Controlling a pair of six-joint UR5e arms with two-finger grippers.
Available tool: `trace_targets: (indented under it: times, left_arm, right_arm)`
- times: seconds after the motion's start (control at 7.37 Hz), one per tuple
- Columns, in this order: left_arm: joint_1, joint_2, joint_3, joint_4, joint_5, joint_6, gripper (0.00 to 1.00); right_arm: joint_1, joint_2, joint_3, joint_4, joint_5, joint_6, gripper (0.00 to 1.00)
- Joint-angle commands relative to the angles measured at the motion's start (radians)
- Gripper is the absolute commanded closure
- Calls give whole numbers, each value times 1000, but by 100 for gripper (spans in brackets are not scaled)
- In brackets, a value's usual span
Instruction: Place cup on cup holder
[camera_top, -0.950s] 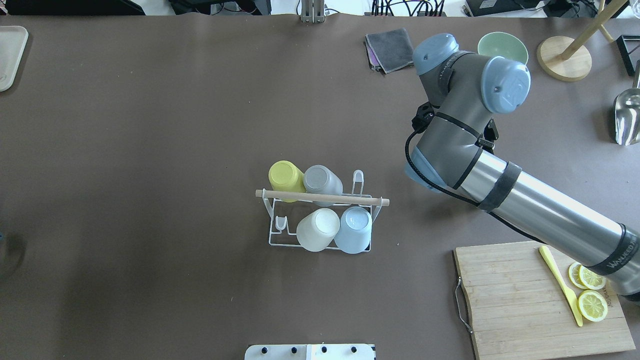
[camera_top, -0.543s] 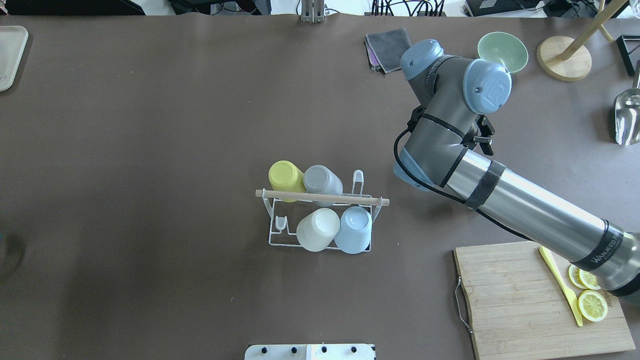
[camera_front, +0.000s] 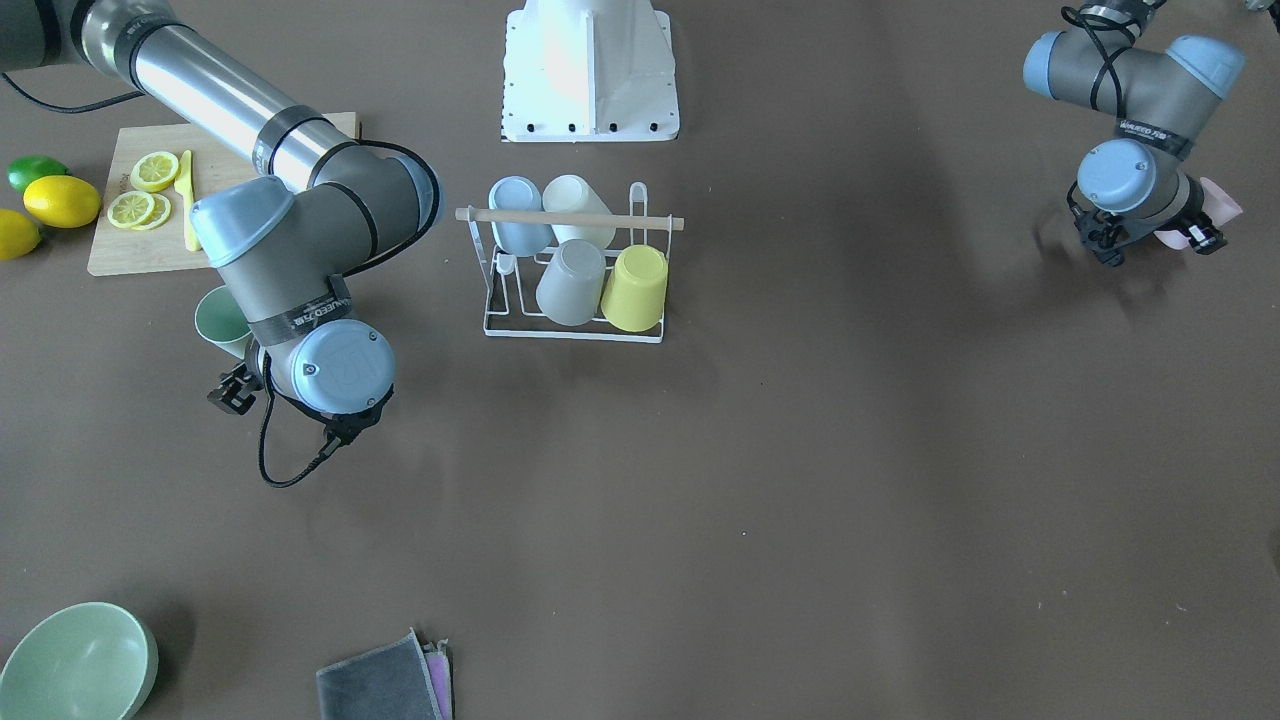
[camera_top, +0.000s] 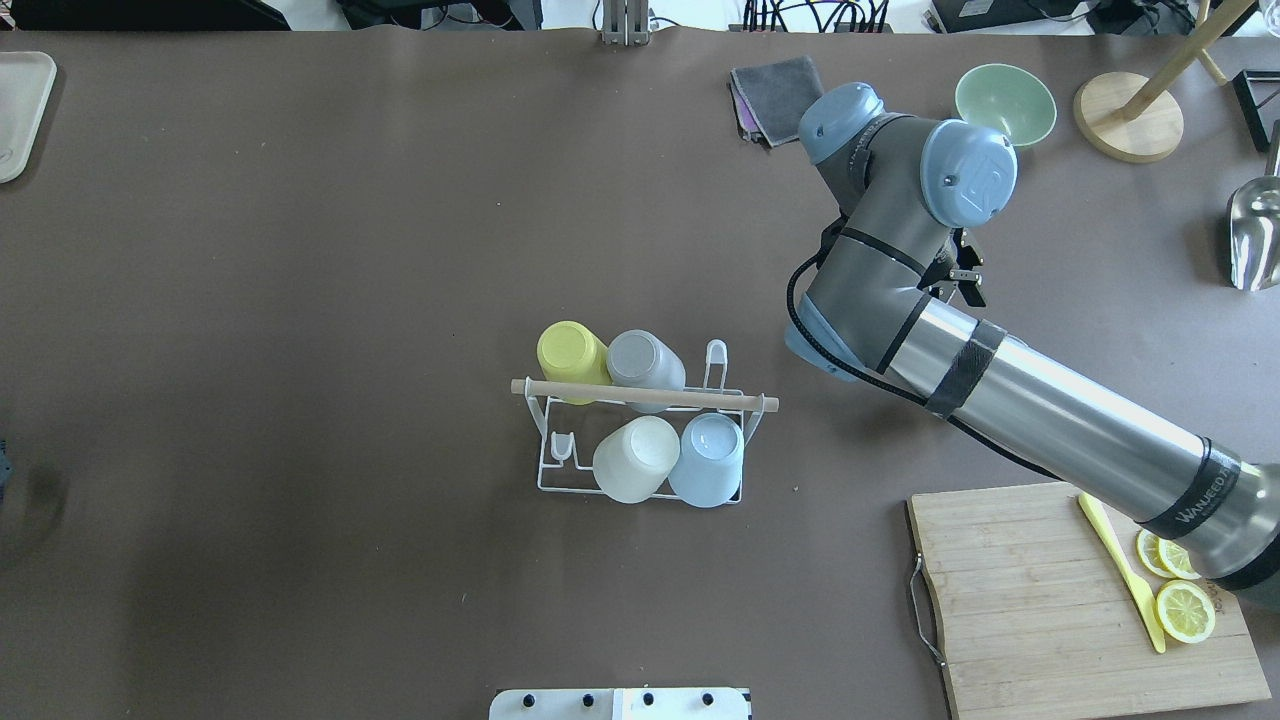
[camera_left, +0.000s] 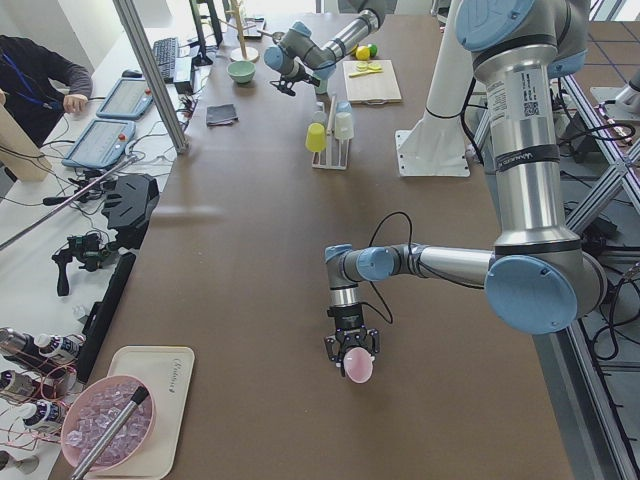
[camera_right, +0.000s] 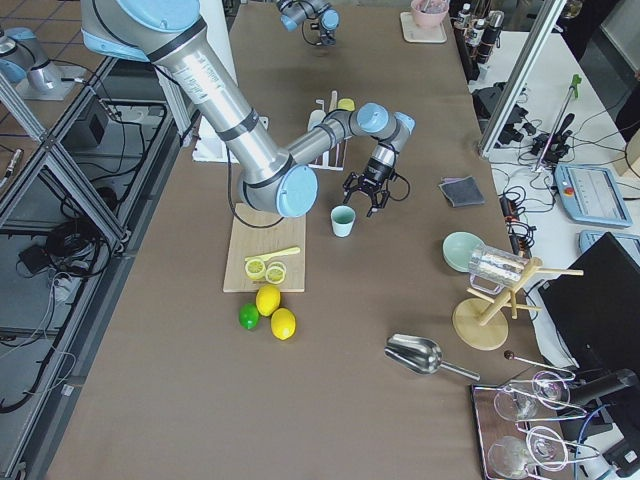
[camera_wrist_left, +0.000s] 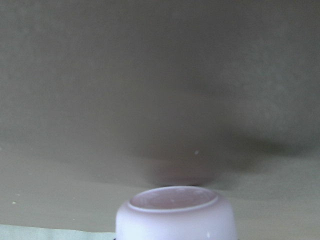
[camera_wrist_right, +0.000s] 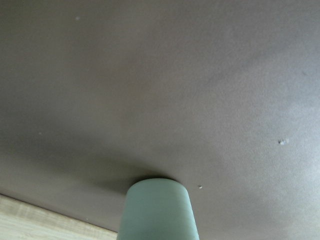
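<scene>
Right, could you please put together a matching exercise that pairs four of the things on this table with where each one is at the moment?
Things:
1. pink plastic cup
2. pale green plastic cup
3. yellow plastic cup
4. lemon slices

Places:
A. upside down on the white wire cup holder
B. on the wooden cutting board
C. held on the table in the left gripper
D. standing upright on the brown table

Pairs: 1-C, 2-D, 3-A, 4-B.
</scene>
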Motion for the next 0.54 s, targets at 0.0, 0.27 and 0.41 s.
trace_targets:
  times: [0.0, 0.27, 0.41]
  left_arm:
    - [-21, -8, -56, 1, -1, 3, 47]
    - [-93, -28, -148, 12, -1, 5, 47]
    - [-120, -48, -190, 15, 1, 5, 47]
  right_arm:
    - [-17, 9, -3, -54, -29, -34, 1]
    - [-19, 12, -13, -76, -31, -35, 1]
    - [-22, 12, -14, -80, -31, -35, 1]
